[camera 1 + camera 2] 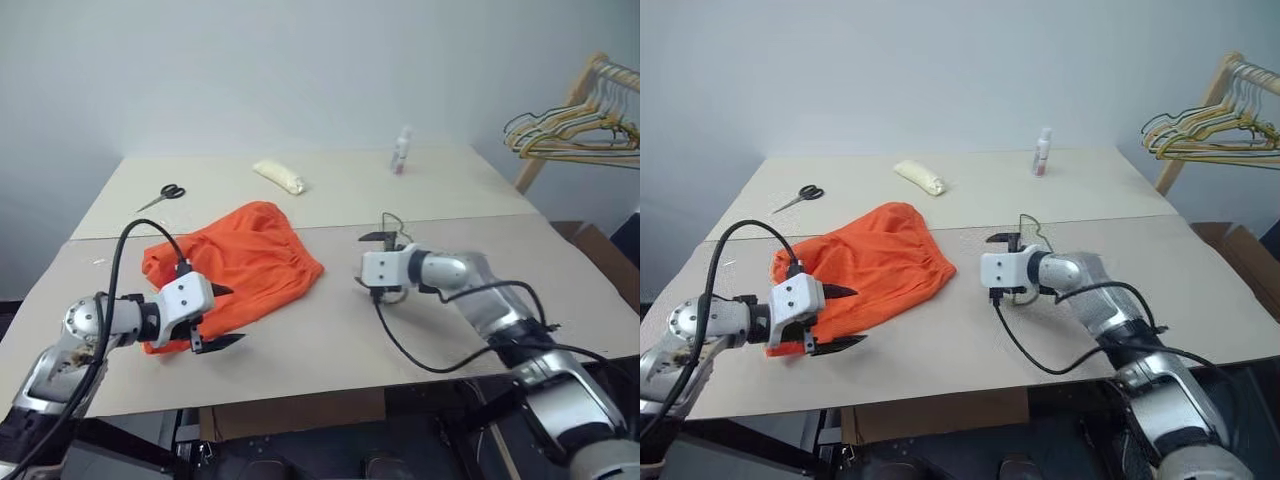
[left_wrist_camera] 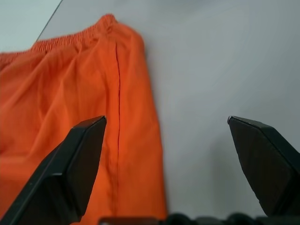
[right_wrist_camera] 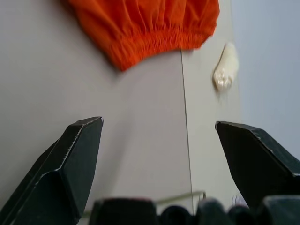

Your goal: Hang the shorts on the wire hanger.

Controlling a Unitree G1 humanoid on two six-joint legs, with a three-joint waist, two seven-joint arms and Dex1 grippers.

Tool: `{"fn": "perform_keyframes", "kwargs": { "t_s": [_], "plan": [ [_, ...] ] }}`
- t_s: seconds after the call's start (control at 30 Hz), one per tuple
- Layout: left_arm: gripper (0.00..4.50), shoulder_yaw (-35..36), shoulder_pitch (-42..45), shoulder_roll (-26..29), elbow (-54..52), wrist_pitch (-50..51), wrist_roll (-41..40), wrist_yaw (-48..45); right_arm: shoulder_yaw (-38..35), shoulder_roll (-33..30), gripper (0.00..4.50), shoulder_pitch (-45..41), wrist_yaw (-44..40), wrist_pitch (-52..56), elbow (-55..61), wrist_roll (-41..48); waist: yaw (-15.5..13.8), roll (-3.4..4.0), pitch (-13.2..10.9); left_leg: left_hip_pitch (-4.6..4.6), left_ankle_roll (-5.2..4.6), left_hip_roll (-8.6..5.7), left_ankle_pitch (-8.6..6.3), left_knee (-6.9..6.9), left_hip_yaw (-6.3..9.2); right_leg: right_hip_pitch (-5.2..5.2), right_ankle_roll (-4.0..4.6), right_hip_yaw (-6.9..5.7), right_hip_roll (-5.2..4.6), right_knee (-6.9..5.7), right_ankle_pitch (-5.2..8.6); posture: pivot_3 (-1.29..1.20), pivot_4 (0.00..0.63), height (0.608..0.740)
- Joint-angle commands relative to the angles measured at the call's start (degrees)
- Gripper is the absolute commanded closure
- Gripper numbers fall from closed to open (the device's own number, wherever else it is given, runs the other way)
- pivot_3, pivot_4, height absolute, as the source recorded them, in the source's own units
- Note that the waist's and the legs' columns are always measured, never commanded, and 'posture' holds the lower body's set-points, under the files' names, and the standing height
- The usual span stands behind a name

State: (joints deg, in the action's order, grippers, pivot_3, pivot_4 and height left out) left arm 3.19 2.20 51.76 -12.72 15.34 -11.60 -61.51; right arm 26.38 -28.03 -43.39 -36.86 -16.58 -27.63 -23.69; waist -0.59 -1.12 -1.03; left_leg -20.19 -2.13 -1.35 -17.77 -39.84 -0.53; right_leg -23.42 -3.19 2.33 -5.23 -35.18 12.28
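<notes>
The shorts (image 1: pixel 240 265) are lying in a rumpled orange heap on the pale table (image 1: pixel 330 340), and everything else is being placed from them. Their gathered waistband is facing the robot's right, toward the right gripper (image 1: pixel 372 262), which is hovering near that edge but apart from it, its 2 black fingers spread wide and holding nothing. Just beside that gripper, on the side away from the shorts, a thin dark wire (image 1: pixel 392 224) is looping up from the table; it is looking like part of the wire hanger, though most of it is sitting hidden behind the gripper body.

On the opposite side of the shorts, at their near corner, the left gripper (image 1: pixel 222 316) is hanging over the fabric's edge with its 2 fingers also gaping apart, empty, the upper fingertip (image 1: pixel 222 290) pointing across the orange cloth.

Beyond the shorts, farther from the robot, a cream-coloured roll (image 1: pixel 279 176) is lying on the table, with scissors (image 1: pixel 162 194) off toward the robot's left and a small white bottle (image 1: pixel 402 151) standing toward the right. Well apart from the shorts, past the table's far right corner, a bunch of yellowish and pale hangers (image 1: pixel 570 135) is hanging on a wooden rack (image 1: pixel 560 115).
</notes>
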Motion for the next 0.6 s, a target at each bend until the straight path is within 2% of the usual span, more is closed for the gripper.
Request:
{"fn": "perform_keyframes", "kwargs": {
  "t_s": [0.03, 0.33, 0.6],
  "plan": [
    [0.00, 4.36, -2.76, 1.21, -3.43, 1.26, -1.24, 1.26, 2.29, 4.55, 0.03, -4.96, 3.83, -7.28, -8.28, -2.55, -0.05, 0.01, 0.00, -0.01, 0.09, 0.00, 0.05, 0.06, 0.01, -0.06, 0.04, 0.00, 0.00, -0.04, 0.01, 0.16, 0.000, 0.740],
    [0.00, 5.75, -3.34, 0.54, -5.89, 2.90, -1.26, 3.09, 7.21, 11.74, 0.03, -10.30, 8.52, -15.92, -22.77, -8.29, -0.89, 0.01, -0.01, -0.11, 0.41, -0.08, 0.24, 0.13, 0.15, -0.54, 0.32, -0.04, 0.01, -0.82, 0.18, 0.19, 0.000, 0.740],
    [0.00, 3.80, -0.42, -0.92, -5.62, 3.10, -1.08, 4.13, 8.58, 17.14, 0.03, -15.16, 14.85, -17.23, -33.86, -11.58, -0.10, 0.01, 0.00, -0.03, 0.83, -0.11, 0.48, 0.36, 0.18, -0.66, 0.50, -0.05, 0.12, -0.98, 0.28, 0.18, 0.000, 0.740]
  ]
}}
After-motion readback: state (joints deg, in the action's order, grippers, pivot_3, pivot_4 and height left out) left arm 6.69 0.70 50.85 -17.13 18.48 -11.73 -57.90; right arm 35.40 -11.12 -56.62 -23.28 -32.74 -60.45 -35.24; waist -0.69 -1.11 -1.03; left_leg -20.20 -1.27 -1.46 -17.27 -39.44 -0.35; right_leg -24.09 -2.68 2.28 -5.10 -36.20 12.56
